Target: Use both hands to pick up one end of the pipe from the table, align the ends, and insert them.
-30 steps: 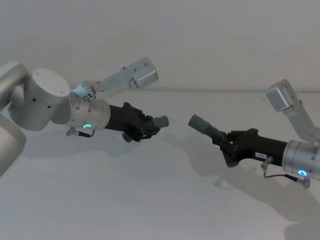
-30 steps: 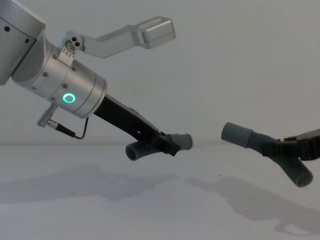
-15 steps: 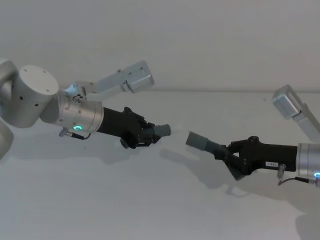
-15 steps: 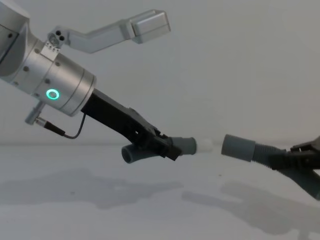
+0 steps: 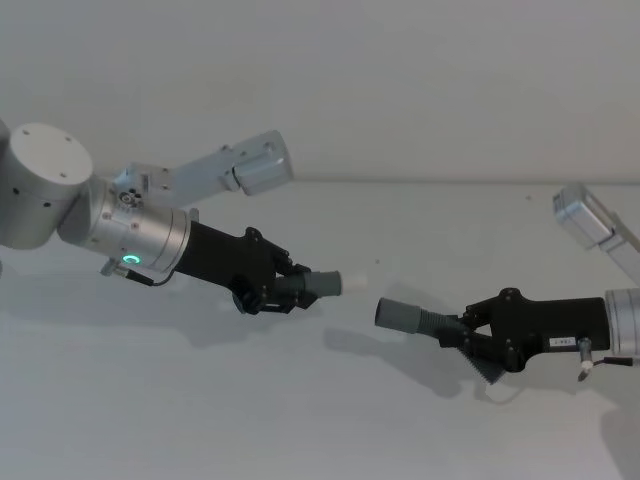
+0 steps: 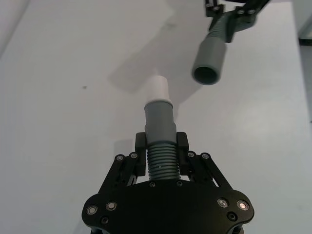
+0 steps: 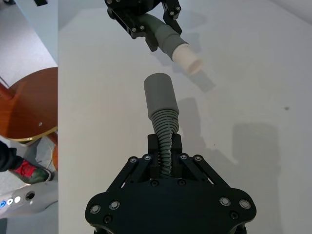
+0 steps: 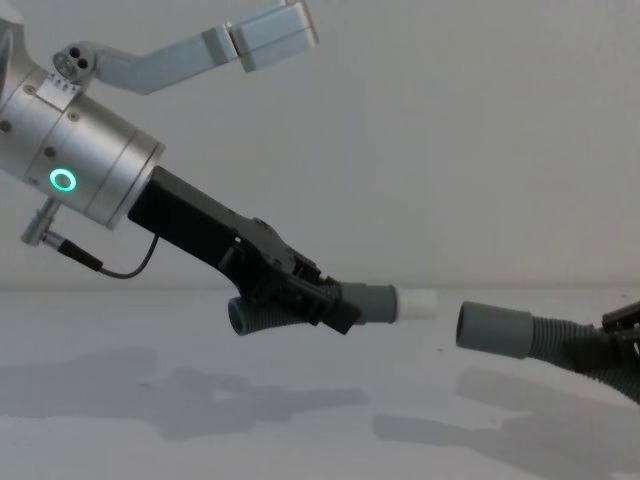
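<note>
**Ends nearly facing, gap not yet closed**

Bench point(image 5: 200, 400): white and bare, with both pipe pieces held clear above it. The left arm point(image 5: 130, 235) reaches in from the left of the head view. The left gripper point(image 5: 285, 287) sits centre-left, its fingers pinching the ribbed body of the left piece point(image 5: 305, 285). The right gripper point(image 5: 470, 335) comes in from the lower right, its fingers pinching the ribs of the right piece point(image 5: 410, 318).

Change over the last second: in the chest view both pieces have swung from tilted to near level and dropped a little. The white spigot point(image 8: 418, 303) now shows and faces the open cuff point(image 8: 493, 326). The gap between them is narrower than before.

Reading: heights nearly match, with the cuff a touch lower. The head and left wrist views show the cuff mouth offset to one side of the spigot's line. Judgement: late in the alignment step. A sideways correction looks needed before pushing, or the spigot may catch the cuff rim.
</note>
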Available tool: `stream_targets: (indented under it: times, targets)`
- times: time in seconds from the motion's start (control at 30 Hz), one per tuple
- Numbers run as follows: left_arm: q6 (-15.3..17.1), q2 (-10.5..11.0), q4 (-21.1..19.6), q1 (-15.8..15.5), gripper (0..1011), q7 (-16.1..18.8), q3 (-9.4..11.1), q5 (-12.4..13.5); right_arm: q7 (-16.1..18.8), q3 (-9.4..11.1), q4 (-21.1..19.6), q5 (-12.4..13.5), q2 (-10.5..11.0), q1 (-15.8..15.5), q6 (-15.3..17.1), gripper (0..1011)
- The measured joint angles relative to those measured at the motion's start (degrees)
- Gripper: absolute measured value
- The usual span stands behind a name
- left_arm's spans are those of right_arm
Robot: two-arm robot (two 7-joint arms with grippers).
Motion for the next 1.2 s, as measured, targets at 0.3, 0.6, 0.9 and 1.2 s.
stream_targets:
  times: [0.3, 0.6, 0.9, 1.2]
  targets:
    - [-1.11, 1.09, 0.39, -0.89, 342, -5.14, 0.96, -2.12, 2.11, -1.04, 1.56, 0.37, 0.16, 1.14, -1.07, 124]
    - [-1.52, 1.46, 1.14, -1.65, 342, -7.97, 1.73, -3.43, 3.16, -1.92, 2.7, 0.68, 0.13, 1.97, -1.82, 124]
    - [-1.82, 1.49, 1.92, -2.15, 342, -9.31, 2.1, -4.42, 3.53, -2.65, 3.25, 0.88, 0.15, 2.53, -1.95, 124]
    - [-2.09, 1.15, 2.8, -2.4, 342, -9.87, 2.24, -5.57, 3.55, -3.2, 3.47, 1.22, 0.33, 2.87, -1.6, 124]
